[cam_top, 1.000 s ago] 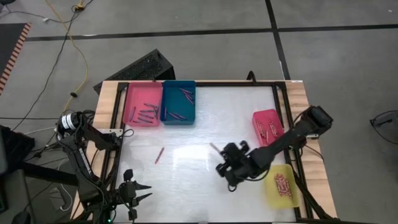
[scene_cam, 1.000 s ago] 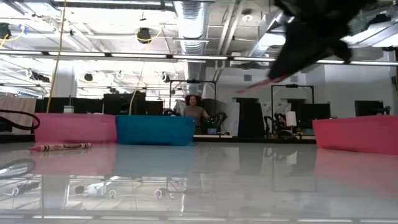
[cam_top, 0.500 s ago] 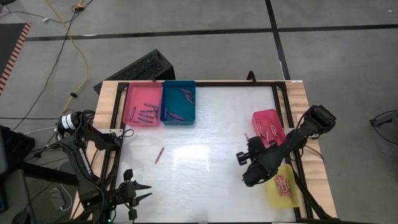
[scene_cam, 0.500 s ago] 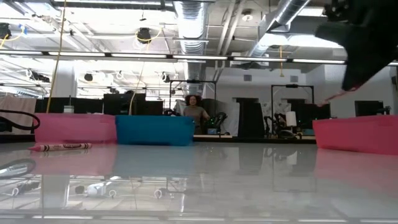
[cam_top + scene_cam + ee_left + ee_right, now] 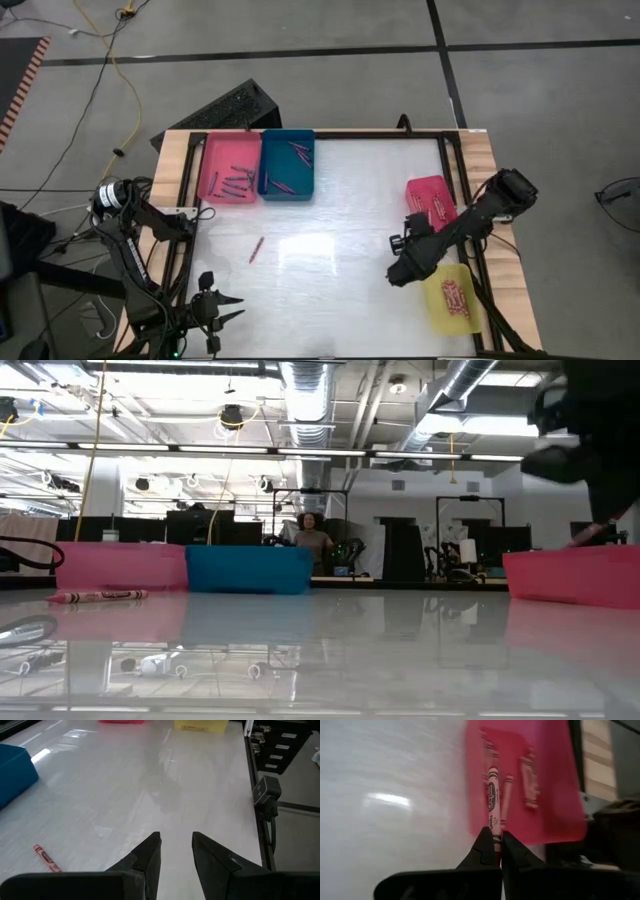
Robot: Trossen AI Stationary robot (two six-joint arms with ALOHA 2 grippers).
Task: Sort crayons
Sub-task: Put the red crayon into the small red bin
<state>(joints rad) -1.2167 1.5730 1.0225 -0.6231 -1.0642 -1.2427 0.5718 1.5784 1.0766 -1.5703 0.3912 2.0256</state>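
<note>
My right gripper [image 5: 413, 224] hangs at the near left corner of the red tray [image 5: 432, 200], shut on a red crayon [image 5: 493, 795] whose free end reaches over the tray. In the low view the crayon [image 5: 592, 537] shows just above the tray's rim [image 5: 560, 560]. Several crayons [image 5: 527, 780] lie flat in that tray. Another red crayon [image 5: 256, 249] lies flat on the white table, left of the middle. My left gripper [image 5: 175, 851] waits open at the table's near left corner [image 5: 210, 305], apart from that crayon [image 5: 46, 858]. My right gripper pinches the red crayon near its pointed end between its two fingers. The fingers slant down toward the red tray and lie along the crayon, and most of its length sticks out past the fingertips. The crayon is lifted clear, tilted down over the tray.
A pink tray [image 5: 228, 168] and a blue tray [image 5: 288, 163] with crayons stand side by side at the far left. A yellow tray [image 5: 452, 298] with crayons sits at the near right, beside my right arm. The middle of the table [image 5: 330, 230] is bare white surface.
My right gripper has carried the red crayon from the table's middle toward the right edge, up to the red tray. It has tipped from nearly level to slanting down, so the crayon now points into the tray from just above its rim.
</note>
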